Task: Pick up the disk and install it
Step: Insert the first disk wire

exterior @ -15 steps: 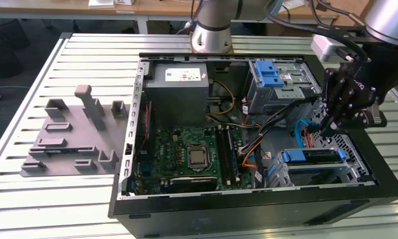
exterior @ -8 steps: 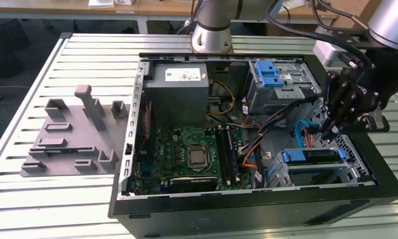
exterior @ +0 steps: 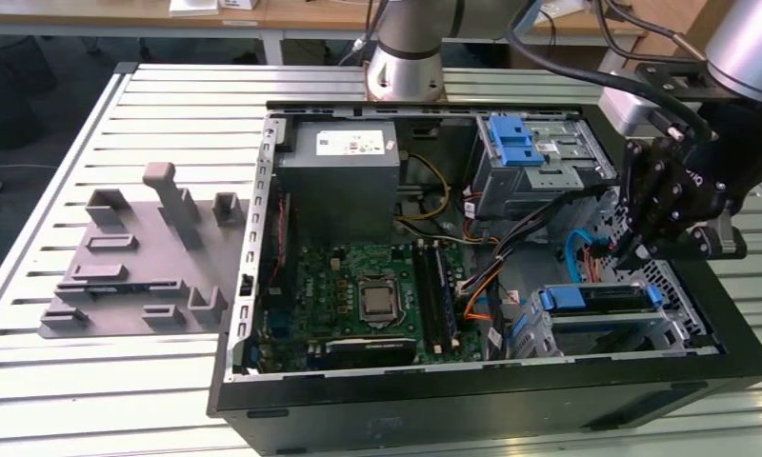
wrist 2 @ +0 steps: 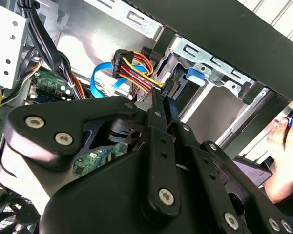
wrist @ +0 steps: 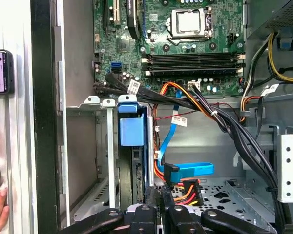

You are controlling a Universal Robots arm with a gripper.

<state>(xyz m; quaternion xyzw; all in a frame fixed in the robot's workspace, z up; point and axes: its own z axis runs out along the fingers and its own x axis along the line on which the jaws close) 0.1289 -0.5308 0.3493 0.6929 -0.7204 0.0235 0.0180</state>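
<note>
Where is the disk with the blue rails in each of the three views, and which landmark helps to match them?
Exterior view: the disk sits inside the case, low at the exterior view's right.
Second wrist view: its blue end shows under the case's black edge.
First wrist view: it stands on edge.
Shared landmark: the flat blue cable beside it.

Evenly and brightly lit from overhead in the exterior view, with soft glare along the pale slatted metal table (exterior: 50, 190) and deep shadow inside the open black computer case (exterior: 483, 405). In the second wrist view, blurred and dark across the close black gripper linkage (wrist 2: 151, 185), sharper beyond, blown out on the white metal panel (wrist 2: 10, 44). In the first wrist view, crisp on the green motherboard (wrist: 176, 44), washed out, perhaps overexposed, along the white edge strip (wrist: 12, 29).
</note>
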